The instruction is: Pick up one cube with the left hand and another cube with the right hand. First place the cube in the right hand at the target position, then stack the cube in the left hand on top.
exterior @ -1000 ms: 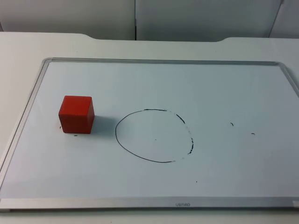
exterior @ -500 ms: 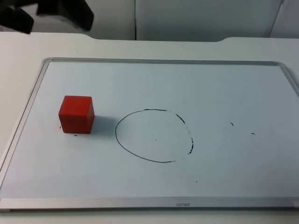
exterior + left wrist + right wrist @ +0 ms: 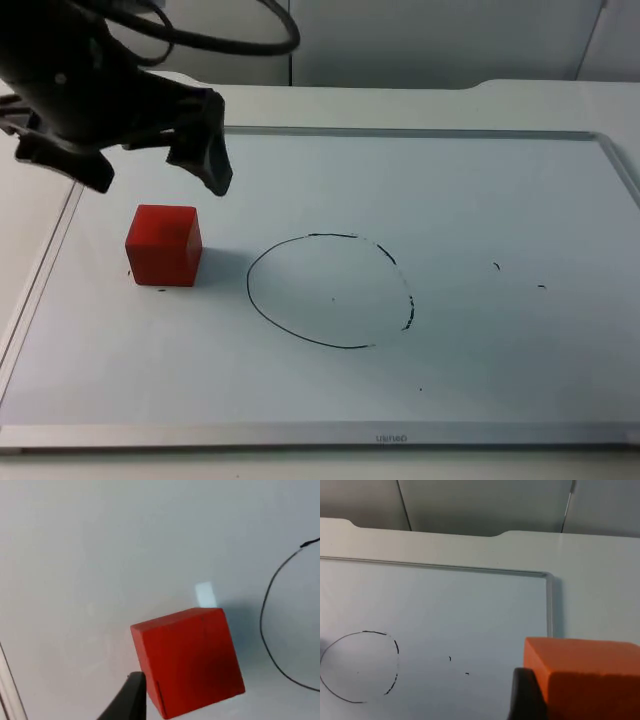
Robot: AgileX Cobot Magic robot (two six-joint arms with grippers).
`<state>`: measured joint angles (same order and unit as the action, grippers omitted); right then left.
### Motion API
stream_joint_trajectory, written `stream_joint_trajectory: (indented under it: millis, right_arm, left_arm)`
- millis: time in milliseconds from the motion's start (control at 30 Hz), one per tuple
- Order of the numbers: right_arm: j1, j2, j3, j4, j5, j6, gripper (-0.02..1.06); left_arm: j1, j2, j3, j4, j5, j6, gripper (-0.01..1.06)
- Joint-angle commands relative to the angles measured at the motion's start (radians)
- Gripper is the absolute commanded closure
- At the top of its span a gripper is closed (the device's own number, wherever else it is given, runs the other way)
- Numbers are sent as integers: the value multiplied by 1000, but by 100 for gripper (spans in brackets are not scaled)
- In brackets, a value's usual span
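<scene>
Only part of the orange cube point(image 3: 587, 677) shows in the right wrist view, cut off by the frame, with one black fingertip point(image 3: 525, 697) of the right gripper pressed against its side; the other fingertip is hidden, so the cube appears clamped and lifted clear of the whiteboard point(image 3: 445, 610). From the top view the left gripper point(image 3: 155, 175) hangs over the board's far left part, its two fingers spread wide with nothing between them, one finger point(image 3: 205, 160) toward 2 o'clock of the red cube point(image 3: 163, 245) and the other toward 10 o'clock. That cube sits flat on the board, at 9 o'clock of the drawn circle point(image 3: 330, 290) and near it, not touching the line. In the left wrist view one fingertip point(image 3: 127, 700) stands just beside the cube's point(image 3: 187, 660) edge; whether they touch is hard to tell. The left arm reaches in from the far left, wrist bent downward.
</scene>
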<state>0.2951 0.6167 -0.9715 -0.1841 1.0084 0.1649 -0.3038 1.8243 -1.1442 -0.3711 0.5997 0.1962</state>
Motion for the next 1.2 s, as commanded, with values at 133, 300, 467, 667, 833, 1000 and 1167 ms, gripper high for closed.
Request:
stream_joint_trajectory:
  millis: [133,300,467,667,833,1000,1167]
  right_arm:
    - [4,-3,5,-2,-31,-8,105]
    - [4,-3,5,-2,-33,-8,105]
    - [4,-3,5,-2,-35,-8,105]
    - [4,-3,5,-2,-35,-8,105]
    - [4,-3,5,-2,-37,-10,105]
    - [4,-3,5,-2,-42,-11,105]
    - [4,-3,5,-2,-46,-11,105]
  left_arm:
    - [-16,74,-21,15,-31,-52,1]
    - [-23,132,-21,26,-80,-81,1]
    - [-29,177,-21,44,-121,-106,1]
    - [-29,191,-21,53,-140,-106,1]
    - [-29,191,-21,55,-169,-102,1]
    - [-29,195,-21,61,-171,-100,1]
    - [-29,212,-21,64,-171,-100,1]
